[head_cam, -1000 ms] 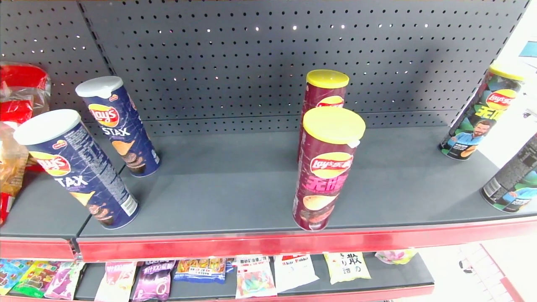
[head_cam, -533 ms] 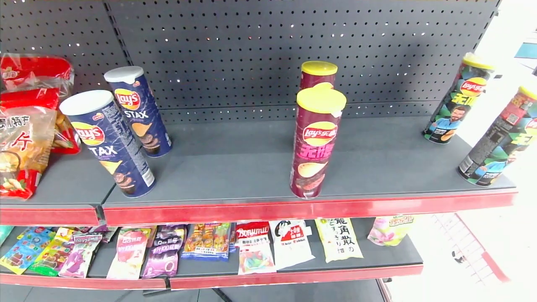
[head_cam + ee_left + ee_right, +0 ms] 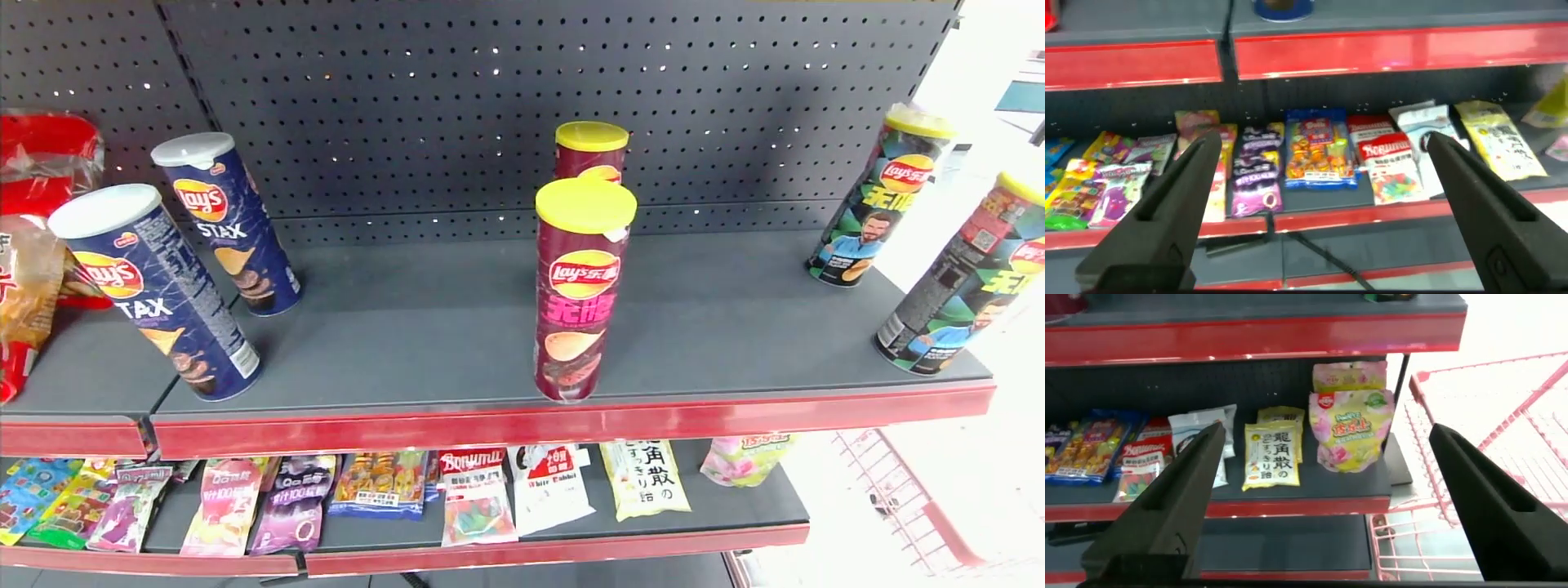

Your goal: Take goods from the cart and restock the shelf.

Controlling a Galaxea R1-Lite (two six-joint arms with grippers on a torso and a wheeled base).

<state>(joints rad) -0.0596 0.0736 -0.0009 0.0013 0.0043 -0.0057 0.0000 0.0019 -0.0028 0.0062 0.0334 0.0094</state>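
Care should be taken in turning toward the pink cart point(image 3: 890, 490) at lower right, as left gripper point(image 3: 1323, 143) and right gripper point(image 3: 1327, 431) are both spread and empty.

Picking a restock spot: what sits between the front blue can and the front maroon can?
Head view: bare grey shelf between front blue can and front maroon can.

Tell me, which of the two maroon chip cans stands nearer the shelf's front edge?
The front maroon can, standing right by the shelf's red lip. The other maroon can stands directly behind it, close to the pegboard.
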